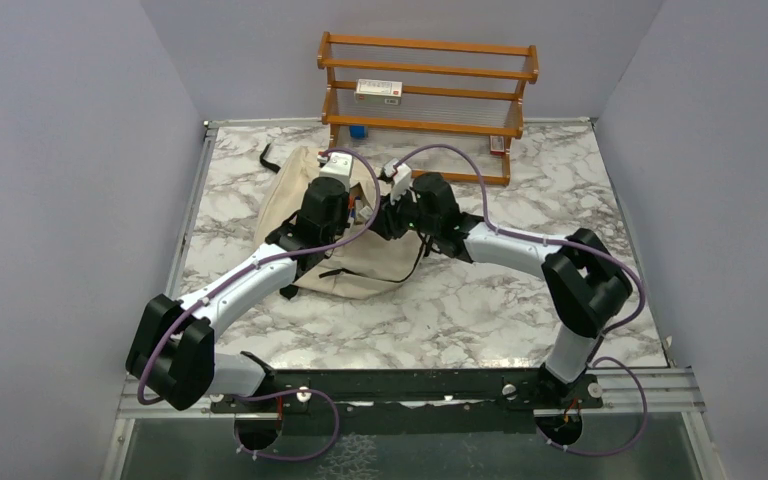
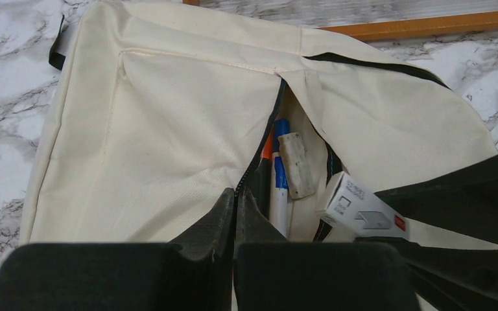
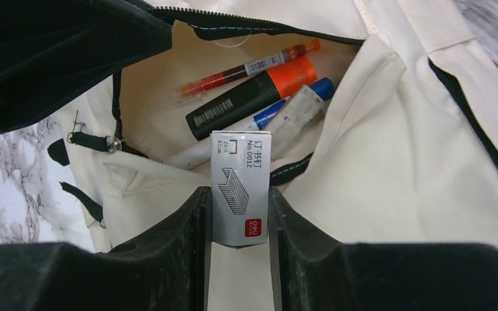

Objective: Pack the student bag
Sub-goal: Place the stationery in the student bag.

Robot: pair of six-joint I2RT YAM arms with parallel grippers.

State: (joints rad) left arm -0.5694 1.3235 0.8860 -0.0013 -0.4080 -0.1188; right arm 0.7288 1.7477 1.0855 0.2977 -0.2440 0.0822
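Clamped between the black fingers of the right gripper (image 3: 238,194), low in the middle of the right wrist view: white staple box (image 3: 240,181), upright, top end over the mouth of the student bag (image 3: 395,162). Inside the open pocket, upper middle: orange pen (image 3: 246,68), black-and-orange highlighter (image 3: 253,97), blue-capped marker (image 3: 267,118), grubby white block (image 3: 296,115), all lying slantwise. Pinched together on the bag's black zipper edge, bottom centre of the left wrist view: left gripper (image 2: 235,197). Bag flat on the marble table (image 1: 520,290), left of centre in the top view, wooden rack (image 1: 428,85) behind, toward the upper edge.
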